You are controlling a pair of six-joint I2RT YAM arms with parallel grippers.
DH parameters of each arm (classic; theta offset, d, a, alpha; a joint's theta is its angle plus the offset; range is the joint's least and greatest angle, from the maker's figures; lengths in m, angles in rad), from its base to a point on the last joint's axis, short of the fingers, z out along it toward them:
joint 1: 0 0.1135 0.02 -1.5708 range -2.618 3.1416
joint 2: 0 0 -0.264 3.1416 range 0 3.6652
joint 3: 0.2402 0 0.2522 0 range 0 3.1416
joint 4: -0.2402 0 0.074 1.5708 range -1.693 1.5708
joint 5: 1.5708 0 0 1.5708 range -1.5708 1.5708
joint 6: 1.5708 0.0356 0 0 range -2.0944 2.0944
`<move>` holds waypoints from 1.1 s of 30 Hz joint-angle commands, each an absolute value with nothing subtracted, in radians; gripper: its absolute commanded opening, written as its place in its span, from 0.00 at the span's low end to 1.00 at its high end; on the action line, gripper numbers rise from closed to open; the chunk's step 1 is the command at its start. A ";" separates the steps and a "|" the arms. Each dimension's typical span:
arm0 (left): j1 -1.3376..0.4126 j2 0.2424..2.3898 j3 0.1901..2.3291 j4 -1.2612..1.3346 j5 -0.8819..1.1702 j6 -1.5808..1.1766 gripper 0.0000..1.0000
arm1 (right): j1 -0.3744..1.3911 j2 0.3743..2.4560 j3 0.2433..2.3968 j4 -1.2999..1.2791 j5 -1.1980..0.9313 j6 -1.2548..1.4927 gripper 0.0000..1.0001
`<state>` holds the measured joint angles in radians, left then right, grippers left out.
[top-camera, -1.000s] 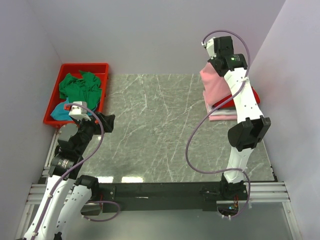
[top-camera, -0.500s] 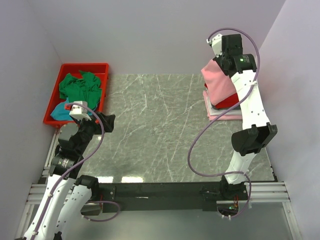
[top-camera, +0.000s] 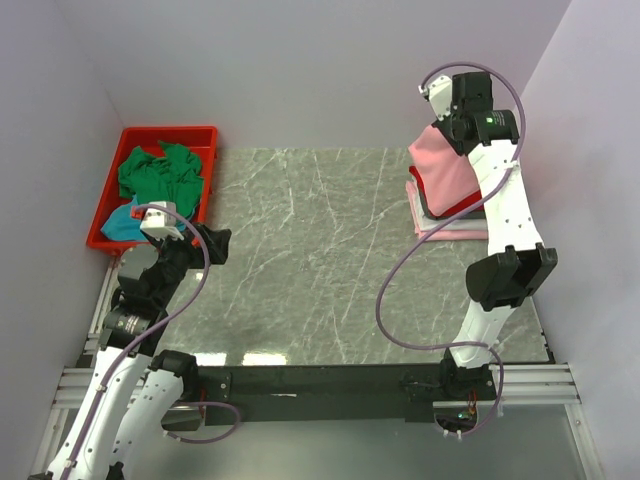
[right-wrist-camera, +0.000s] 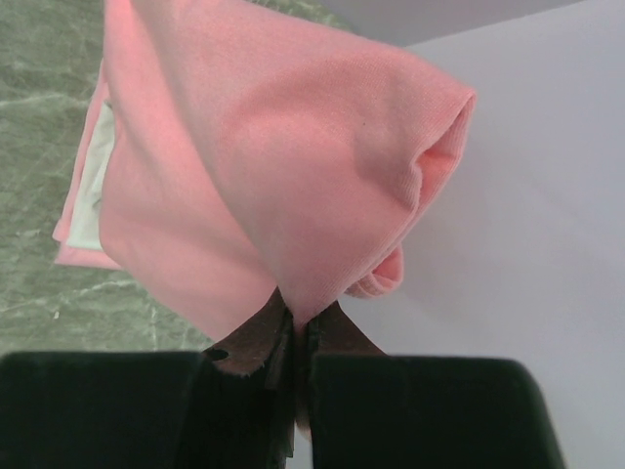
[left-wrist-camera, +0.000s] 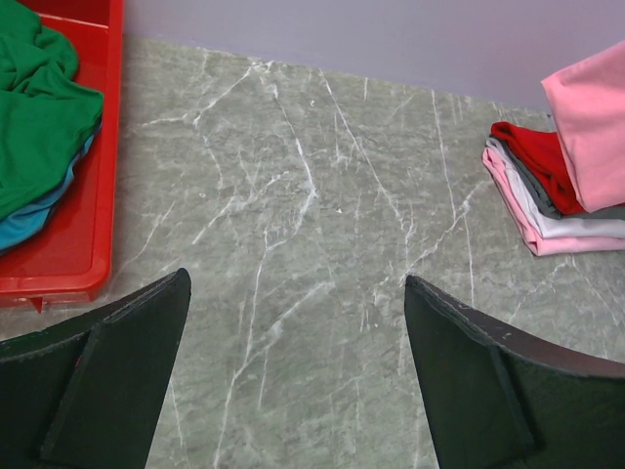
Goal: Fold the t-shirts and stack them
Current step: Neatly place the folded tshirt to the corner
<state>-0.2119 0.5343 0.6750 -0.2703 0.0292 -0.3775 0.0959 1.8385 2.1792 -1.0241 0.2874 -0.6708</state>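
Observation:
My right gripper (right-wrist-camera: 296,318) is shut on a salmon pink t-shirt (right-wrist-camera: 283,176) and holds it in the air at the far right, over a stack of folded shirts (top-camera: 445,222). The pink shirt (top-camera: 452,170) hangs down over the stack and hides most of it. In the left wrist view the stack (left-wrist-camera: 547,210) shows red, grey and pale pink layers. My left gripper (left-wrist-camera: 298,293) is open and empty above the bare table near the left. A green t-shirt (top-camera: 158,172) lies crumpled on a teal t-shirt (top-camera: 122,226) in the red bin (top-camera: 205,135).
The red plastic bin (left-wrist-camera: 68,244) stands at the far left of the marble table (top-camera: 300,250). Lilac walls close the table in at the back and both sides; the right wall is close behind the held shirt.
My right gripper has carried the pink shirt to the right and a little back, and it still hangs over the stack. The left arm has not moved.

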 commanded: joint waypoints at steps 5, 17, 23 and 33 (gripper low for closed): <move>-0.209 0.541 0.673 -0.235 0.031 -0.353 0.96 | 0.069 1.865 2.175 -0.968 0.265 -0.709 0.00; -0.209 0.546 0.675 -0.235 0.032 -0.351 0.96 | 0.028 1.920 2.169 -0.901 0.259 -0.755 0.00; -0.209 0.555 0.675 -0.235 0.032 -0.353 0.96 | 0.018 1.951 2.172 -0.845 0.275 -0.798 0.00; -0.209 0.566 0.675 -0.232 0.032 -0.353 0.96 | 0.005 2.008 2.191 -0.775 0.281 -0.847 0.00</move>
